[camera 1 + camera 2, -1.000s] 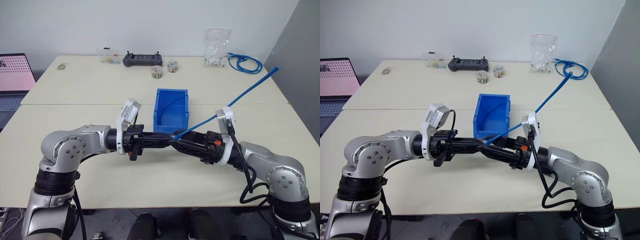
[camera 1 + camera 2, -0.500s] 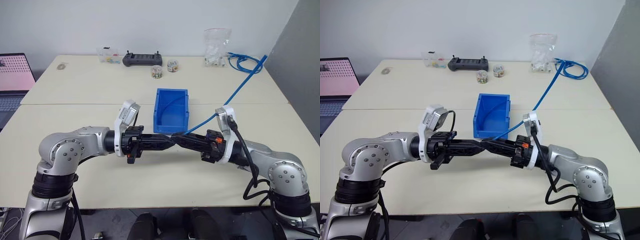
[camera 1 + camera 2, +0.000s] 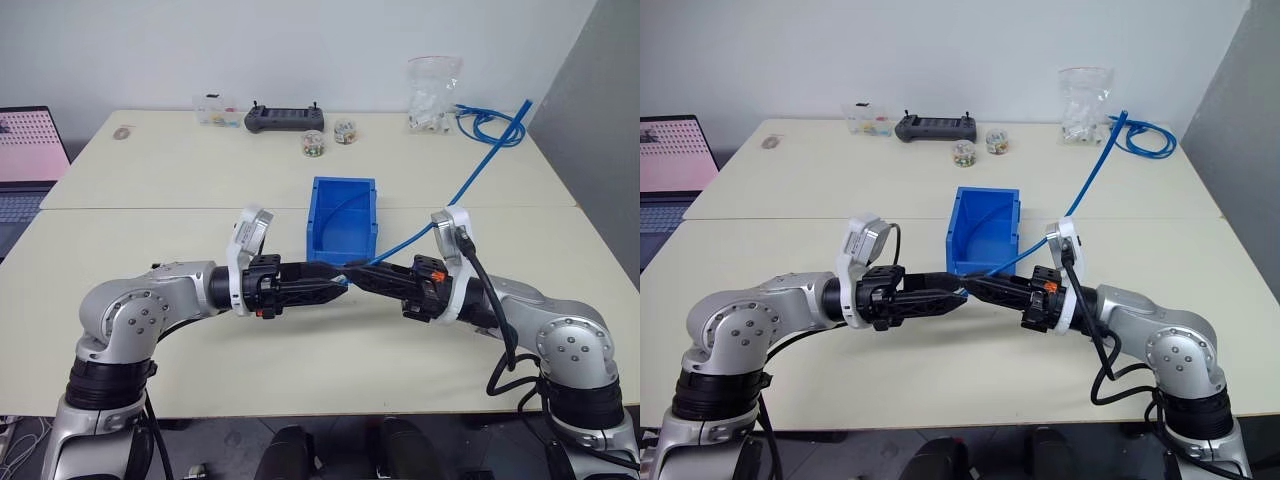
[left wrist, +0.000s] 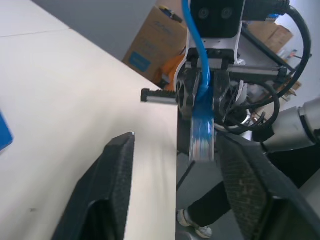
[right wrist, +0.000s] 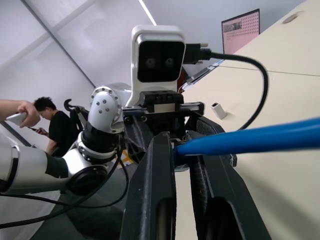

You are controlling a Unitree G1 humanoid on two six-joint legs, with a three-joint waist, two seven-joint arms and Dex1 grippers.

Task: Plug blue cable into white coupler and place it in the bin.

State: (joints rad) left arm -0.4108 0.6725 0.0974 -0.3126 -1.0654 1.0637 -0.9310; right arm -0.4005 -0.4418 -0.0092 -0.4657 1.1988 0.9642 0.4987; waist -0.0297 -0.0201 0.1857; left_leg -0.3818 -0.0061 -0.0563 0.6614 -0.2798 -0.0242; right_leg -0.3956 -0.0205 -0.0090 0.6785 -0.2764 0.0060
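Note:
The blue cable runs from its free end in the air down to my right gripper, which is shut on it just behind its pale end piece. My left gripper faces it tip to tip, well above the table. It is open, and its fingers stand wide on either side of that end piece without touching it. I cannot tell the white coupler apart from the pale end. The bin stands just behind the two grippers. The cable comes out between my right fingers.
At the back of the table lie a black controller, small jars, a clear box, a bag of white parts and a blue cable coil. A laptop sits far left. A person stands on my side of the table.
My left gripper has opened. The right gripper still holds the cable, whose long free stretch has swung back toward the coil.

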